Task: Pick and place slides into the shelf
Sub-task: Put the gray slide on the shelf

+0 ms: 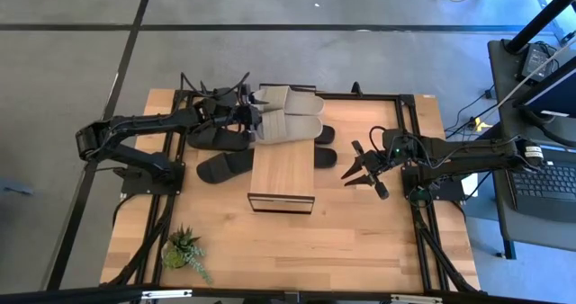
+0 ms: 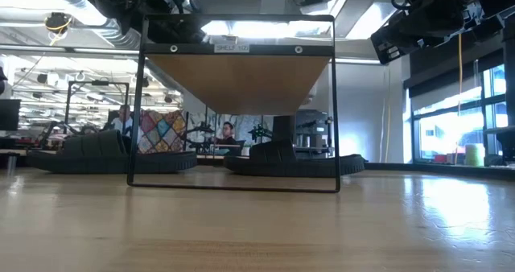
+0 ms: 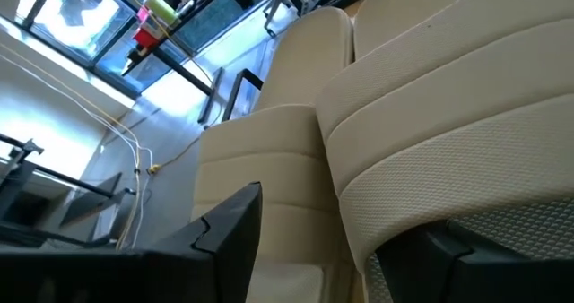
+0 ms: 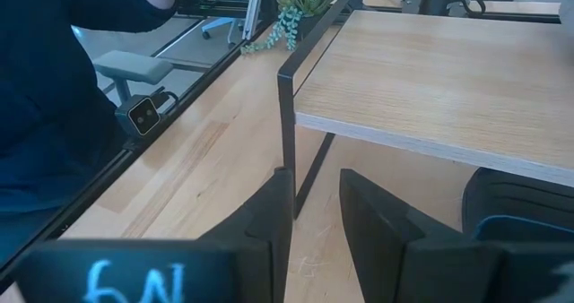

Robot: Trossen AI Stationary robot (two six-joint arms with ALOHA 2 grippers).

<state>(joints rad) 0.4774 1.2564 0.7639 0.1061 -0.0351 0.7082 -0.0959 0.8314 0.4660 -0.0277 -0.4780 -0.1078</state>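
Observation:
The shelf (image 1: pixel 282 174), a light wood plank on a dark frame, stands mid-table. Two beige slides (image 1: pixel 290 115) lie side by side across its far end. My left gripper (image 1: pixel 250 120) is at their left ends, its fingers set wide with beige slide (image 3: pixel 296 160) between them. Two black slides (image 1: pixel 221 140) (image 1: pixel 227 166) rest sole-down on the table left of the shelf, and two more (image 1: pixel 324 135) (image 1: pixel 325 158) lie at its right. My right gripper (image 1: pixel 362 172) hangs right of the shelf, slightly open on nothing. My left gripper has the left ends of the beige slides (image 3: pixel 309 249) between its two fingers, coming nearly level from the table's left. One finger (image 3: pixel 224 240) lies against the farther slide, the other (image 3: pixel 484 258) by the nearer slide's strap. Whether the slides rest on the shelf top does not show.
A small potted plant (image 1: pixel 183 248) stands at the table's near left. In the right wrist view the shelf's dark leg (image 4: pixel 287 142) is just ahead, and a person's dark sleeve (image 4: pixel 54 97) shows beyond the table's edge. Bare tabletop (image 1: pixel 360 241) lies in front of the shelf.

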